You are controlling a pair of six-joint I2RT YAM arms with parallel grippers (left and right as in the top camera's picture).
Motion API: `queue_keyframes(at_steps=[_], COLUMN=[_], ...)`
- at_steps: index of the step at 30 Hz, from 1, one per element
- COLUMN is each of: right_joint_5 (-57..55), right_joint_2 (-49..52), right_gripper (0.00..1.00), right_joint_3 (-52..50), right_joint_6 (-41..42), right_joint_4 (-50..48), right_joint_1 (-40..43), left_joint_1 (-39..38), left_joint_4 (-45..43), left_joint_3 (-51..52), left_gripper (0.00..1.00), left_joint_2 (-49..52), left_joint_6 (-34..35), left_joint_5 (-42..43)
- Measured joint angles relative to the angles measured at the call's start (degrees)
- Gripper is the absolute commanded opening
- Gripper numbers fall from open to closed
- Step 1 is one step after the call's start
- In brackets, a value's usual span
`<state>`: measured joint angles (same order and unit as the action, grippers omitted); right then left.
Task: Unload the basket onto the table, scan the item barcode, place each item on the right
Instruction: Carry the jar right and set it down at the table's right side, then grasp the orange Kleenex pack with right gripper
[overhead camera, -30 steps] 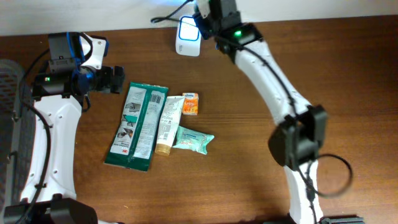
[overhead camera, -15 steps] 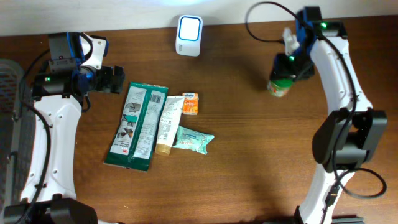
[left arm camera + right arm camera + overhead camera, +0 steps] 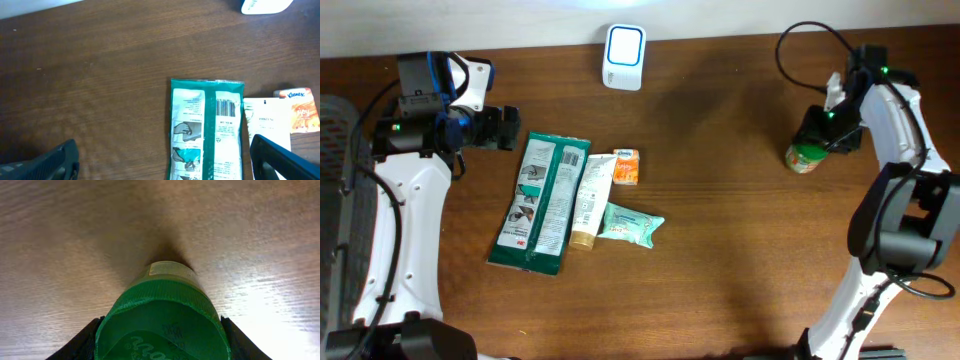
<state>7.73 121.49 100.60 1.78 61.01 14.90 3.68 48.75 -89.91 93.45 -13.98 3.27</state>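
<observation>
**benchrat:** ok so what's the right end effector point(image 3: 817, 136) doing, is it actually grasping something?

**mo_k:** yep, it's clenched on the green-topped bottle point(image 3: 805, 157). In the right wrist view a dark finger point(image 3: 82, 341) sits tight against each side of the green plastic point(image 3: 162, 320), and the far end of the bottle points down at the wood. There's a dark shadow right under it. Can't tell if it's touching the counter point(image 3: 720, 250) or hanging just above.

**benchrat:** and where's that compared to the scanner?

**mo_k:** well apart. The bottle is over on the right side of the counter, and the white scanner point(image 3: 623, 57) is at the back edge near the middle, lit up blue-ish on its face. Nothing else is near the bottle.

**benchrat:** left side?

**mo_k:** the left end effector point(image 3: 515, 128) is released, fingers spread wide with nothing between them. It's up at the back left, pointing toward the pile. From the left wrist cam you see both fingers point(image 3: 47, 162) at the bottom corners and the green packet point(image 3: 207, 130) lying flat on the wood between them, barcode point(image 3: 226, 106) facing up.

**benchrat:** what's in the pile?

**mo_k:** the long green packet, a white tube point(image 3: 588, 205) snug against its right edge, a small orange tissue pack point(image 3: 626, 166) just beside the top of the tube, and a teal pouch point(image 3: 632, 223) touching the lower end of the tube. All roughly mid-counter, left of centre. There's also a grey mesh basket point(image 3: 335, 150) at the far left edge, mostly cut off.
</observation>
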Motion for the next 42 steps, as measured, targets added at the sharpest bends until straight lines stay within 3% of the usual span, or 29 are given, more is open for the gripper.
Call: queue_keyframes(at_steps=[3,8,14,17,20,25,31,34,38,42], right_joint_5=[1.0,3.9,5.1,6.4,10.8,15.6,15.8,15.7,15.8,16.1], right_joint_2=[0.1,0.1,0.1,-1.2,-2.0,-0.1,5.6,5.6,5.6,5.6], right_gripper=[0.56,0.99,0.98,0.98,0.98,0.77,0.7,0.46,0.37,0.34], right_joint_3=[0.0,-0.2,6.4,16.9,18.8,16.9,15.5,14.3,4.9,-2.8], right_joint_6=[0.2,0.8,0.9,1.0,5.0,12.4,14.8,16.1,22.8,27.6], right_joint_4=[-0.3,1.1,9.4,15.9,11.2,0.0,-3.6,-5.3,-14.9,-19.9], right_joint_1=[-0.4,-0.4,-1.2,-6.5,-15.6,-28.5,-34.6,-34.5,-37.2,-39.5], left_joint_1=[0.0,0.0,0.0,0.0,0.0,0.0,0.0,0.0,0.0,0.0], left_joint_4=[0.0,0.0,0.0,0.0,0.0,0.0,0.0,0.0,0.0,0.0], left_joint_3=[0.0,0.0,0.0,0.0,0.0,0.0,0.0,0.0,0.0,0.0], left_gripper=[0.99,0.99,0.99,0.99,0.99,0.99,0.99,0.99,0.99,0.99], left_joint_2=[0.0,0.0,0.0,0.0,0.0,0.0,0.0,0.0,0.0,0.0], left_joint_6=[0.0,0.0,0.0,0.0,0.0,0.0,0.0,0.0,0.0,0.0], left_joint_5=[0.0,0.0,0.0,0.0,0.0,0.0,0.0,0.0,0.0,0.0])
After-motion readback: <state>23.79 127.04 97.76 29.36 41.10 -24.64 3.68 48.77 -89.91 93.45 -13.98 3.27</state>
